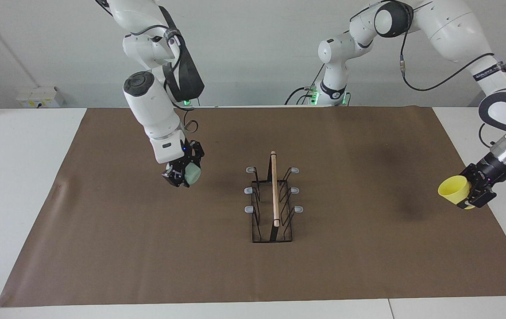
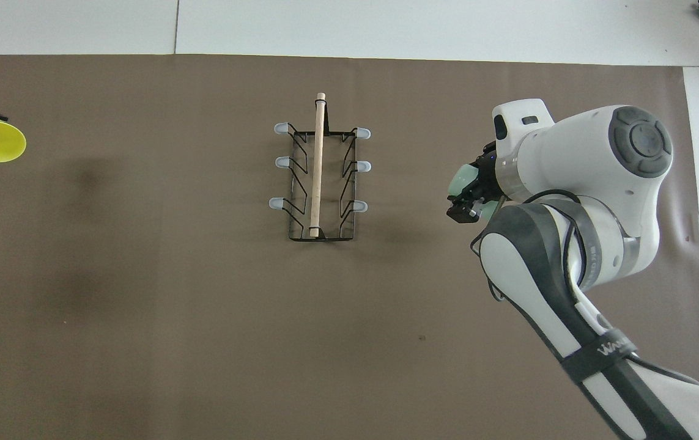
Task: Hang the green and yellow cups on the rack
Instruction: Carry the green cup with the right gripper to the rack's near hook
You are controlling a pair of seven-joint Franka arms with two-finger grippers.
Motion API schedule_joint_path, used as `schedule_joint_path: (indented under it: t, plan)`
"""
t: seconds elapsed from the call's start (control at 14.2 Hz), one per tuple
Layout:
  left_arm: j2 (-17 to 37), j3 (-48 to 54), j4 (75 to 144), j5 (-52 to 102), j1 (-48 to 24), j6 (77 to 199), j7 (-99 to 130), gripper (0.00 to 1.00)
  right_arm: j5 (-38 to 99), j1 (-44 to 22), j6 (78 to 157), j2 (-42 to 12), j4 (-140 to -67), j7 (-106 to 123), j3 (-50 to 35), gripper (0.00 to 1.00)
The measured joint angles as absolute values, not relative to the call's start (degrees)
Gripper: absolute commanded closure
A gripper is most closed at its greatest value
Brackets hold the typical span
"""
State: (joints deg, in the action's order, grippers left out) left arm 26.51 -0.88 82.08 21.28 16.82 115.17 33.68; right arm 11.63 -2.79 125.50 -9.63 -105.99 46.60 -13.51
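Right gripper (image 1: 183, 173) gripping green cup (image 1: 193, 173), nearer arm; rack (image 1: 273, 200) lying at its 4 o'clock in facing view; left gripper (image 1: 474, 191) clamping yellow cup (image 1: 454, 188).

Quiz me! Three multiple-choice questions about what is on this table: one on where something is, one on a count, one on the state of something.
1. Where is the rack?
A. mid-table on the brown mat
B. at the left arm's end
C. in a gripper

2. How many grey-tipped prongs has it?
A. four
B. six
C. eight

3. What is the green cup's state?
A. hung on the rack
C. held in the right gripper
B. standing on the mat

Answers: 1 A, it stands between both arms; 2 B, three per side; 3 C, clamped above the mat, as the left gripper grips the yellow cup.
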Motion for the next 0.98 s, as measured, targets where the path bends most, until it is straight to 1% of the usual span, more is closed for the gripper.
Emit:
schedule_joint_path:
  t: [0.21,0.42,0.63,0.77,0.98]
  plan:
    - [24.28,-0.85,81.71,13.12,15.9,115.1,34.39,1.0,23.78,-2.79,127.42,-7.7,-105.9,50.95,-13.87,1.0]
    - [22.28,-0.84,81.66,6.3,14.47,114.85,35.76,1.0,37.15,-2.68,129.85,-7.53,-106.01,58.06,-13.79,1.0]
    - [20.04,-0.81,81.65,-1.67,11.76,112.77,39.84,1.0,46.2,-3.21,133.96,-7.53,-106.36,62.89,-13.83,1.0]
    - [18.9,-0.8,81.65,-7.61,9.75,112.1,43.97,1.0,52.35,-5.0,138.96,-7.53,-107.09,65.26,-13.89,1.0]
    - [17.77,-0.78,81.65,-16.61,7.03,110.42,52.11,1.0,64.27,-10.88,151.2,-7.56,-109.64,67.84,-13.96,1.0]
